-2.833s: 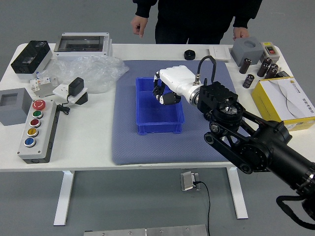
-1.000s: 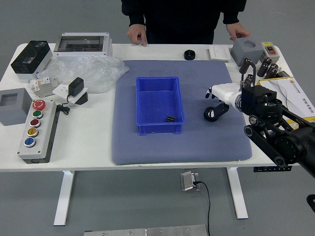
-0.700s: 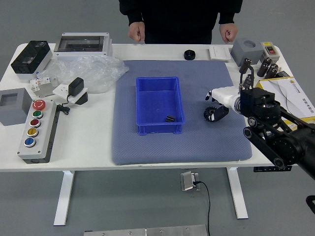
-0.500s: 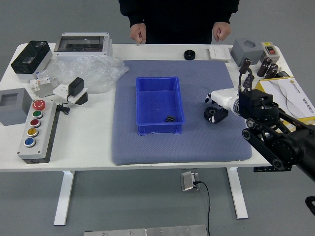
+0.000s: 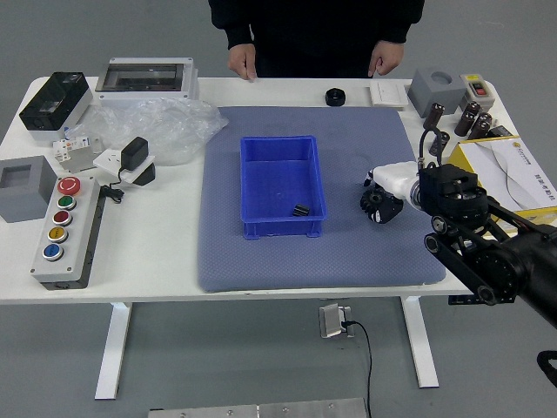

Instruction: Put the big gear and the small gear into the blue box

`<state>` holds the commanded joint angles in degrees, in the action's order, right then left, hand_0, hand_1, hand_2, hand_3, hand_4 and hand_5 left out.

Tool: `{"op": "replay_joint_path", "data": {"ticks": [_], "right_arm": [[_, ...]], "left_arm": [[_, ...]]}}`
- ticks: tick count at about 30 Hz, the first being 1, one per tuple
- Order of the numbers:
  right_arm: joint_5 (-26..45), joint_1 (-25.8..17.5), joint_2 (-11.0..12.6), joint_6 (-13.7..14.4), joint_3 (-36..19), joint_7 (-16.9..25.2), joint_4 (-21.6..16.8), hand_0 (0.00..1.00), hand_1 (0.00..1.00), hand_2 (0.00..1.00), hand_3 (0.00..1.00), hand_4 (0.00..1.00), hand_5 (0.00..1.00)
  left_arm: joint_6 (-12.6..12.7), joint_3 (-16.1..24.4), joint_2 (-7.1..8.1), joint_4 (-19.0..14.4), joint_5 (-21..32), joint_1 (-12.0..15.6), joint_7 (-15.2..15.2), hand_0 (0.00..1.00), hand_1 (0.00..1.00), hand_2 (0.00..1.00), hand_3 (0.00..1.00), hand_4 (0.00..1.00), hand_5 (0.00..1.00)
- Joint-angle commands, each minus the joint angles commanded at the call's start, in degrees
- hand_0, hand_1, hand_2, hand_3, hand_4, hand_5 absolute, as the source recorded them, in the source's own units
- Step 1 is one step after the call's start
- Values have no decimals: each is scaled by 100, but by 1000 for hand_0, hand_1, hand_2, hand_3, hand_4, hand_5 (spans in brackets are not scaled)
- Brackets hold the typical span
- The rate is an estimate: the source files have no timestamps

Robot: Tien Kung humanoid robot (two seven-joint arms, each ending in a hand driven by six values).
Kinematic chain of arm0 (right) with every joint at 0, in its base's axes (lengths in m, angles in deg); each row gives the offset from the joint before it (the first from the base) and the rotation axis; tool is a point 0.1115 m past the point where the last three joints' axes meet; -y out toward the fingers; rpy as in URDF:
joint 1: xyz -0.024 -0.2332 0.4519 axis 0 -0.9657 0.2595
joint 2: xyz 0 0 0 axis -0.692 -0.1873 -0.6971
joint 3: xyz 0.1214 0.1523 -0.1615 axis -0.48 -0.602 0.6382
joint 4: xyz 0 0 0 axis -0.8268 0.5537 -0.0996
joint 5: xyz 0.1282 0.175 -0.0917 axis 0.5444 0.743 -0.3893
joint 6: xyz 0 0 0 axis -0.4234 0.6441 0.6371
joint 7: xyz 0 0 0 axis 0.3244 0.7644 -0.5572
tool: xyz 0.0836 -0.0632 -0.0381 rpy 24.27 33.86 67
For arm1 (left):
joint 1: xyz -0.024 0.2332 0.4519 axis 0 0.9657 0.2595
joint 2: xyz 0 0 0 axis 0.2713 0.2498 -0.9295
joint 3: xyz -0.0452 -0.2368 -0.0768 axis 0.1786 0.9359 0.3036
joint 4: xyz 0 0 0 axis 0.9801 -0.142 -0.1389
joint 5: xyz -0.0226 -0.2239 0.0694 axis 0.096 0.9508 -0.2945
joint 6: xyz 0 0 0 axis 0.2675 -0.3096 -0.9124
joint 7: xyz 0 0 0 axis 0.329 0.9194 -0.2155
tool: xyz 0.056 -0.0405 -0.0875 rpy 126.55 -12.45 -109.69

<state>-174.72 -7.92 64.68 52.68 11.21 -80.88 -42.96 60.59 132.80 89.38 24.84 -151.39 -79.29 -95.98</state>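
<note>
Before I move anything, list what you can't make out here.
All in the head view:
- Big gear: partly hidden by the right robot hand; grip unclear.
- Small gear in the blue box: teeth too small to count.
- Person: head cut off by the top edge.
- Left robot hand: out of frame.

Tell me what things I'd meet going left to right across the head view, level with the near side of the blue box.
Grey block, button panel, blue box with a small black gear inside, the robot's right hand, yellow box.
</note>
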Motion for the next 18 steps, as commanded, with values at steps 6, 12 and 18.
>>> {"op": "replay_joint_path", "data": {"ticks": [6, 12, 18], "right_arm": [[-42, -9, -31, 75, 57, -18, 53, 618, 564, 618, 666, 734, 255], [-78, -22, -56, 247, 87, -32, 75, 572, 477, 515, 576, 688, 248], [-110, -34, -71, 460, 86, -44, 109, 531, 436, 473, 536, 600, 222]], "left_arm": [[2, -2, -3, 0, 7, 1, 1, 854, 837, 834, 840, 761, 392], [3, -1, -3, 0, 8, -1, 1, 854, 837, 834, 840, 760, 391], [4, -5, -7, 0, 16, -3, 2, 854, 837, 834, 841, 761, 392]]}}
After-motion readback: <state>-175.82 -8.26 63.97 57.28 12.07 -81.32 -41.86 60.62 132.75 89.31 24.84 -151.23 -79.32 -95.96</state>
